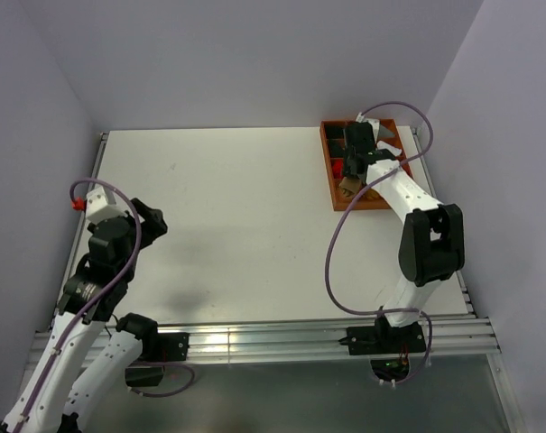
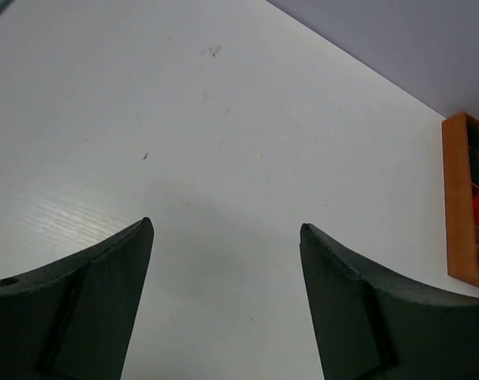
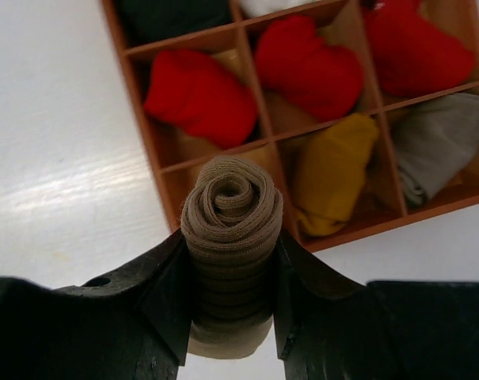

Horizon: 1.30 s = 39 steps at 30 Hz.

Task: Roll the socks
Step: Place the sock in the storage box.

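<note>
The right gripper (image 3: 231, 241) has its two black fingers clamped on either side of a light brown ribbed sock (image 3: 232, 207) that's wound into a tight spiral. The spiral end faces the wrist camera, and the roll hangs over the orange-brown wooden divider tray (image 3: 138, 119) at the far right of the white table (image 1: 236, 207). Squeezing across the roll makes sense, since that's probably what keeps the spiral from springing loose. It looks like the rolling on this one is done and it's at the drop-off step. The corner cell right behind the roll in the wrist view shows bare wood, so that's likely the target. Next door sits a mustard yellow rolled sock (image 3: 331, 178), with red sock bundles (image 3: 199, 96) and a grey bundle (image 3: 439, 141) filling cells around it. Room is tight in there, with thin dividers on both sides, so the fingers would need to go in pretty straight or they'd catch a wall or nudge a neighbour. The left gripper (image 2: 226, 229) is way over on the left side, with its fingers spread wide apart and nothing between them. There's only tabletop below it, so it has loads of space and isn't in anybody's way.
</note>
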Motion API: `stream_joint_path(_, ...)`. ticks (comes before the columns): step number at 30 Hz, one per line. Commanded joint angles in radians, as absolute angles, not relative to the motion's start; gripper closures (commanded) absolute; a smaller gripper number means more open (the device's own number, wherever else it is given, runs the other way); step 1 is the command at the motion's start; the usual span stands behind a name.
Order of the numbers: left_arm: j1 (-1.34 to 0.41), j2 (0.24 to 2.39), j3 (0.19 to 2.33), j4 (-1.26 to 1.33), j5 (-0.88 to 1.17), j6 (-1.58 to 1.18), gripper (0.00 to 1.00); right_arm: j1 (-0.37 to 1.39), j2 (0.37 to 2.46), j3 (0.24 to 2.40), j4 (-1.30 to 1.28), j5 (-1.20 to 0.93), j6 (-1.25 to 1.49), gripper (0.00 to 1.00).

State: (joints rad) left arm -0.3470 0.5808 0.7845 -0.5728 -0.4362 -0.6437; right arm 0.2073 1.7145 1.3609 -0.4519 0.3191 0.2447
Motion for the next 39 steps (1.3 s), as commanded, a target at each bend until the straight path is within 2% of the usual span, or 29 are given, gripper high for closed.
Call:
stream_joint_path(1, -0.342, 0.517, 0.732, -0.595, -0.549, -0.617, 0.20, 0.180, 1.775, 1.439, -0.396, 0.459, 0.271, 1.00)
stream_joint_path(8, -0.342, 0.477, 0.712, -0.595, -0.598, -0.615, 0.20, 0.172, 1.888, 1.447, -0.371, 0.408, 0.282, 1.00)
stream_joint_path(15, -0.342, 0.477, 0.710, -0.592, -0.586, -0.614, 0.20, 0.163, 1.913, 1.428, -0.405, 0.308, 0.343, 1.00)
stream_joint_path(30, -0.342, 0.480, 0.709, -0.589, -0.580, -0.614, 0.19, 0.112, 2.060, 1.562, -0.664, 0.248, 0.483, 1.00)
stream_joint_path(39, -0.342, 0.494, 0.710, -0.594, -0.584, -0.618, 0.19, 0.075, 2.120, 1.604, -0.728, 0.193, 0.491, 1.00)
